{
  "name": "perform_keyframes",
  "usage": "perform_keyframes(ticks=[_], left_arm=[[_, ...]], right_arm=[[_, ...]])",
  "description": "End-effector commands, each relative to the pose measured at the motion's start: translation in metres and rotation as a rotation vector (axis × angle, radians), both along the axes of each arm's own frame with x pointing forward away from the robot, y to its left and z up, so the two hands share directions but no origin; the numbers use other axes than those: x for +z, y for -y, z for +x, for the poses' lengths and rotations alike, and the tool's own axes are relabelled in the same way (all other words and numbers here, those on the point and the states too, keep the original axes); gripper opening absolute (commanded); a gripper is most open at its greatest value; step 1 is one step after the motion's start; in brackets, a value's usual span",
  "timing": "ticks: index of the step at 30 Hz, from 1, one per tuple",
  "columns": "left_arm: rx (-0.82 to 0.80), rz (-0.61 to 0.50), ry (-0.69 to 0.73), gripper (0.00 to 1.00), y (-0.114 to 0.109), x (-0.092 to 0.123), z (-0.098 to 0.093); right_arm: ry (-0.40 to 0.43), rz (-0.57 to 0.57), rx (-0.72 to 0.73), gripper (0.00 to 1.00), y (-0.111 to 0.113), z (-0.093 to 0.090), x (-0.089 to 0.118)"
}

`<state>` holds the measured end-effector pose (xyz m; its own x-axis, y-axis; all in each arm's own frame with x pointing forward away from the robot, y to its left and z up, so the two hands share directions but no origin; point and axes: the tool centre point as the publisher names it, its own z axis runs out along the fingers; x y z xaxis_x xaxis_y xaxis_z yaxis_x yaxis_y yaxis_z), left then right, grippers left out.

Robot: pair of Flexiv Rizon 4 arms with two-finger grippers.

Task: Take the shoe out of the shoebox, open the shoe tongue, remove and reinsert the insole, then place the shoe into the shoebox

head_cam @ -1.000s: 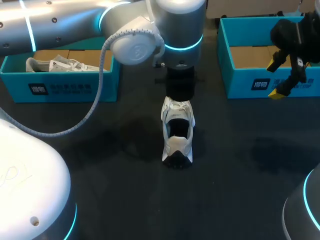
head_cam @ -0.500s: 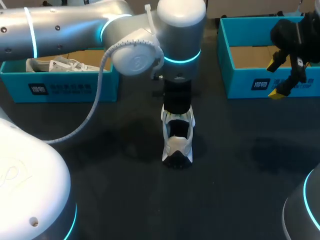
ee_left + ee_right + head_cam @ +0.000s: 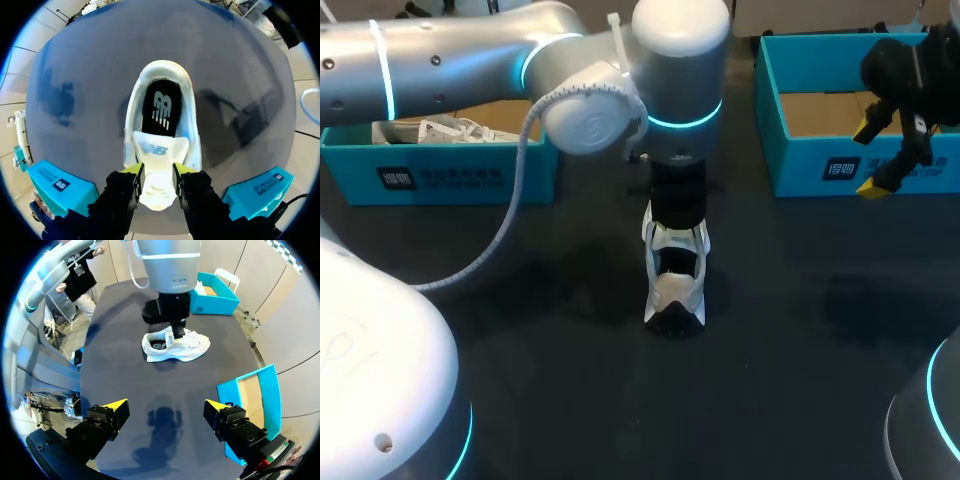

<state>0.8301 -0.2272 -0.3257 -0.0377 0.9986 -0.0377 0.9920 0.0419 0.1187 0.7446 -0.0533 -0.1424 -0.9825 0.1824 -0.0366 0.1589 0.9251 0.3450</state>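
A white shoe (image 3: 675, 290) stands upright in the middle of the dark table, heel toward me. In the left wrist view its black insole (image 3: 161, 107) shows inside the collar. My left gripper (image 3: 158, 172) comes straight down on the front of the shoe. Its yellow-tipped fingers (image 3: 134, 172) press the white tongue (image 3: 159, 152) from both sides. In the head view the left wrist (image 3: 677, 205) hides the grip. My right gripper (image 3: 872, 157) hangs open beside the right shoebox (image 3: 820, 165), far from the shoe (image 3: 175, 346), with nothing between its fingers (image 3: 112, 406).
The turquoise right shoebox is open with only its brown floor showing. A second turquoise shoebox (image 3: 440, 175) at the back left holds another white shoe (image 3: 440, 128). Dark tabletop (image 3: 800, 330) lies bare around and in front of the shoe.
My left gripper has come down from above the shoe's toe end onto its tongue and now covers the front of the shoe. The right arm has not moved.
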Motion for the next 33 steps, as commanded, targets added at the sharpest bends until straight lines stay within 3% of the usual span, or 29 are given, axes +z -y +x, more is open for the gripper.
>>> perform_keyframes(ticks=[1, 8, 13, 18, 24, 33], left_arm=[[0.007, -0.011, -0.012, 0.36, 0.001, -0.005, -0.002], [0.035, 0.018, -0.029, 0.38, 0.002, -0.019, -0.007], [0.139, 0.012, -0.07, 0.48, -0.009, -0.011, -0.009], [0.275, -0.027, -0.099, 0.98, -0.013, 0.015, -0.013], [0.424, 0.031, -0.095, 1.0, -0.024, 0.031, -0.015], [0.435, 0.039, -0.075, 1.0, -0.034, 0.036, -0.025]], right_arm=[[-0.003, -0.002, 0.0, 1.0, -0.001, 0.002, 0.0], [-0.003, -0.002, 0.0, 1.0, -0.001, 0.002, 0.0], [-0.003, -0.002, 0.0, 1.0, -0.001, 0.002, 0.0], [-0.003, -0.002, 0.0, 1.0, -0.001, 0.002, 0.0], [-0.003, -0.002, 0.0, 1.0, -0.001, 0.002, 0.0], [-0.003, -0.002, 0.0, 1.0, -0.001, 0.002, 0.0]])
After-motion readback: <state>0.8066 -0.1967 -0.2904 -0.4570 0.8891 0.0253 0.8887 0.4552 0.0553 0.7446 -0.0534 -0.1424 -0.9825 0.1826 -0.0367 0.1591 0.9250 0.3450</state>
